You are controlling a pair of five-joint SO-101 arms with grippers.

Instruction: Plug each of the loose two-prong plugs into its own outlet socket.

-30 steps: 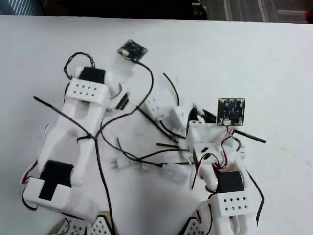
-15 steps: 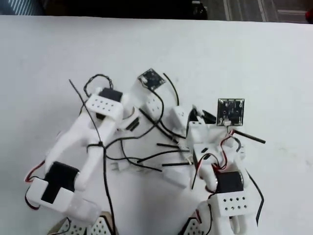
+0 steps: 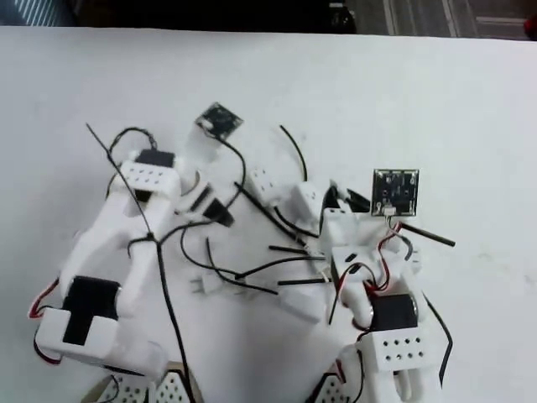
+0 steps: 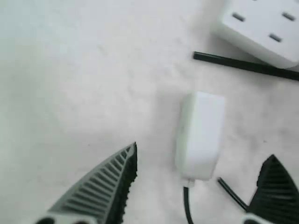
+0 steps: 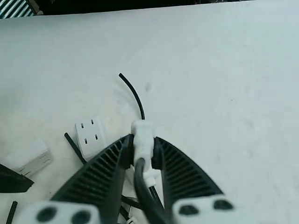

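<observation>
A white outlet socket [image 3: 263,180] [image 5: 88,135] [image 4: 261,25] lies mid-table. My right gripper [image 3: 312,201] [image 5: 142,138] sits just right of it, shut on a white plug [image 5: 143,133] with a black cord. To the socket's left, my left gripper [image 3: 211,206] [image 4: 202,153] hangs open above the table. A second white socket [image 4: 200,130] lies on its side between its fingers [image 4: 110,184], untouched, its cord toward the wrist. Two more loose plugs [image 3: 204,285] [image 3: 300,304] lie nearer the arm bases among black cords.
Black cords [image 3: 252,273] cross the table between the two arms, and one cord [image 4: 243,65] runs between the socket and the left gripper's socket. Short loose cord ends [image 3: 294,147] lie behind the socket. The far half of the white table [image 3: 403,92] is bare.
The left arm swung right toward the socket, then back left, and its gripper now sits lower beside the socket. The right arm has kept still with its plug.
</observation>
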